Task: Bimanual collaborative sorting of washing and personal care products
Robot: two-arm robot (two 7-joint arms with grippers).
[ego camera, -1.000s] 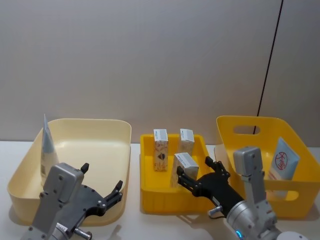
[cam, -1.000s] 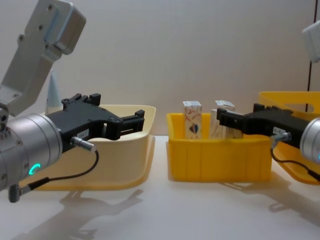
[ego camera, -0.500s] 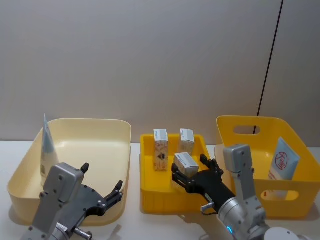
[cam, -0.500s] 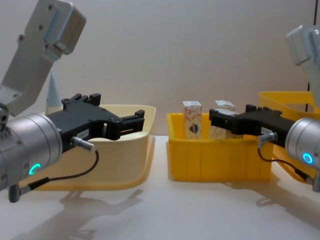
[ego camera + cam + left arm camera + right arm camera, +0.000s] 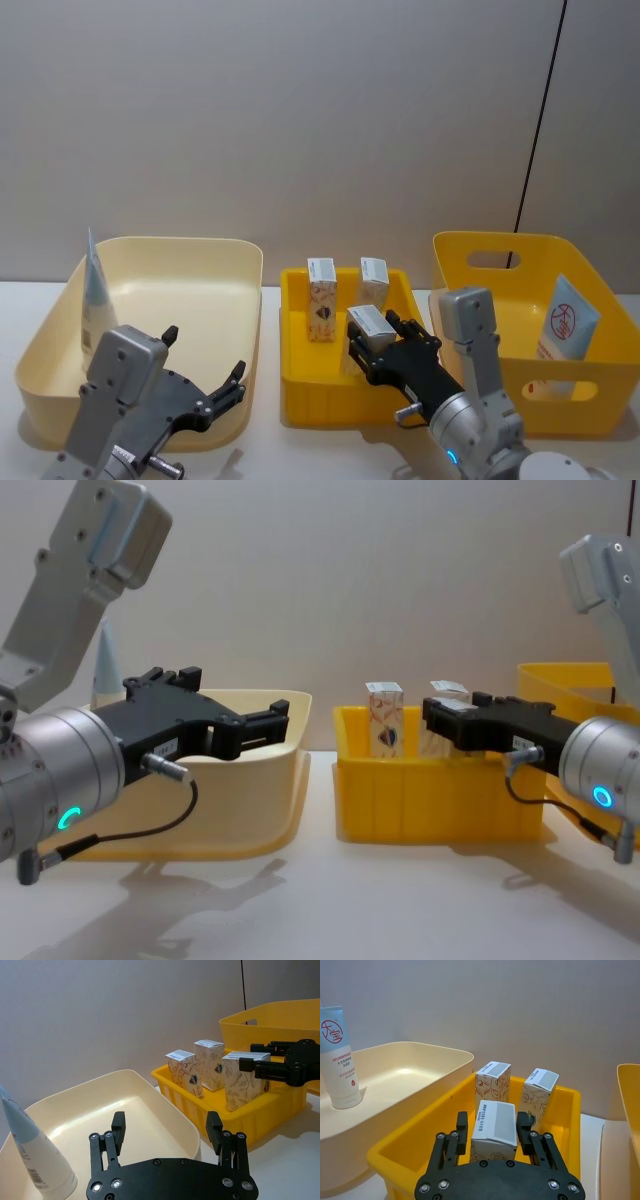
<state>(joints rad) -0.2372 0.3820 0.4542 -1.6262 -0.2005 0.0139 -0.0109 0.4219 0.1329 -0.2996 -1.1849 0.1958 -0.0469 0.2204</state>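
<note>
Against a plain grey wall, the right gripper [image 5: 492,1132] straddles a carton [image 5: 494,1127] without clamping, and could tip it; left gripper [image 5: 167,1132] spread.

You've got three cartons: one [image 5: 321,284], a second [image 5: 373,281] and a third [image 5: 369,328], all in the small yellow bin [image 5: 310,396]. Two tubes: one [image 5: 95,302] in the cream bin [image 5: 225,250], one [image 5: 566,327] in the big yellow bin [image 5: 470,246]. So three bins total. Two hands: left hand [image 5: 214,396], right hand [image 5: 375,345].
</note>
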